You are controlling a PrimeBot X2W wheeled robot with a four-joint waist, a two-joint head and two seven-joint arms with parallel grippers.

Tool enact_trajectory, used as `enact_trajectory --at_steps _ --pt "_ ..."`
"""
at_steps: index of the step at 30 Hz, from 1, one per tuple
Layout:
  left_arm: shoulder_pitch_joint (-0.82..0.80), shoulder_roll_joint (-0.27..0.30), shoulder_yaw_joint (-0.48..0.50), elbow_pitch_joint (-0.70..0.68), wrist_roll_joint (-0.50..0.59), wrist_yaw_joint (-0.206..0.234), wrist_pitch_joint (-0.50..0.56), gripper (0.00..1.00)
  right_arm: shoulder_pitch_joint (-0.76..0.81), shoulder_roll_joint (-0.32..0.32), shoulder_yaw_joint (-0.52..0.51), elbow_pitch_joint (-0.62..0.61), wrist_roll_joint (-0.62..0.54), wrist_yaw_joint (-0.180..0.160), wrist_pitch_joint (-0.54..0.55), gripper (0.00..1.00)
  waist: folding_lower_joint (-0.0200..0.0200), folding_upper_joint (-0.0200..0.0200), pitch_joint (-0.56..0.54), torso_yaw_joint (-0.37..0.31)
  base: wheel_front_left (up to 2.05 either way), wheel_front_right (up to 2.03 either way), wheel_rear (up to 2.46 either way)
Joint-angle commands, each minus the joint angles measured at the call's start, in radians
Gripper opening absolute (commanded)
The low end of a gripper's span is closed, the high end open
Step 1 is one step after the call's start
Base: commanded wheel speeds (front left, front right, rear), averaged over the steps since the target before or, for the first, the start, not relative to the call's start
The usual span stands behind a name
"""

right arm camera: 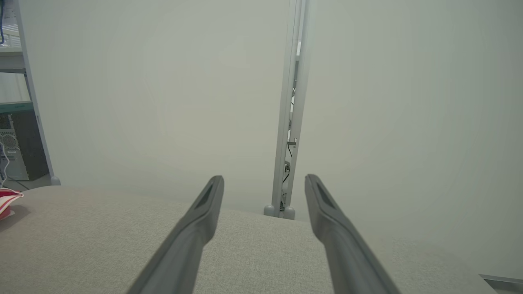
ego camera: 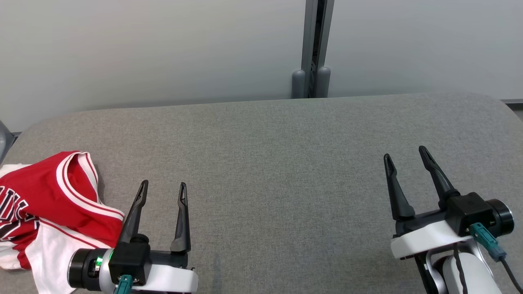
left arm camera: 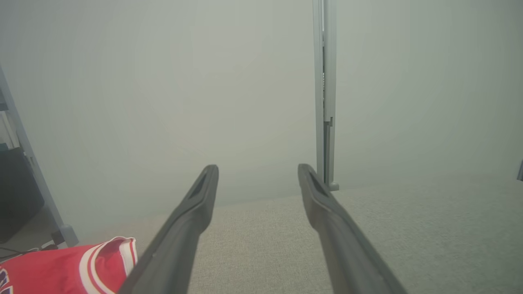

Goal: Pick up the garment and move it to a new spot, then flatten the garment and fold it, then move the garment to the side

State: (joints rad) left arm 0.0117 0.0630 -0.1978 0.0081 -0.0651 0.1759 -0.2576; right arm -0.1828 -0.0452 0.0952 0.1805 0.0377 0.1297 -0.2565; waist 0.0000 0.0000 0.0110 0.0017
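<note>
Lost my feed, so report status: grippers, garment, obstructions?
Left gripper open, empty, beside crumpled red-and-white jersey at left end of grey fabric table. Right gripper open, empty. No obstruction seen.

The only lettering stands on the red basketball jersey (ego camera: pixel 53 192), crumpled just left of the left tool (ego camera: pixel 163 183). White block letters (ego camera: pixel 12 204) with dark outlines run across its chest, cut off by the head view's edge and bent by folds. A few upright strokes show, perhaps "UL", but no whole word can be read. Below them a dark fragment may belong to a number.
</note>
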Motion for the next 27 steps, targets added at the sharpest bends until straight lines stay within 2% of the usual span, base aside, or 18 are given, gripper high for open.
enact_trajectory --at_steps 1,18,23,27 --pt "0.005 0.003 0.004 -0.006 0.020 -0.003 -0.008 1.00 -0.014 -0.009 0.001 0.002 -0.022 0.002 -0.011 1.00 0.0000 0.0000 0.000 0.001 0.00 0.00 0.00" --pt "0.003 -0.008 0.019 0.021 0.019 -0.033 -0.007 1.00 -0.004 -0.009 -0.010 0.011 -0.003 0.002 -0.011 1.00 0.0000 0.0000 0.002 0.020 0.00 0.00 0.00" --pt "-0.002 -0.009 0.020 0.024 0.022 -0.041 -0.007 1.00 0.007 -0.009 -0.004 0.005 0.004 0.002 -0.011 1.00 0.0000 0.0000 0.009 0.068 0.00 0.00 0.00" --pt "-0.002 -0.009 0.019 0.027 0.022 -0.045 -0.007 1.00 0.017 -0.008 0.003 0.004 0.005 0.002 -0.011 1.00 0.0000 0.0000 0.008 0.140 0.00 0.00 0.00"
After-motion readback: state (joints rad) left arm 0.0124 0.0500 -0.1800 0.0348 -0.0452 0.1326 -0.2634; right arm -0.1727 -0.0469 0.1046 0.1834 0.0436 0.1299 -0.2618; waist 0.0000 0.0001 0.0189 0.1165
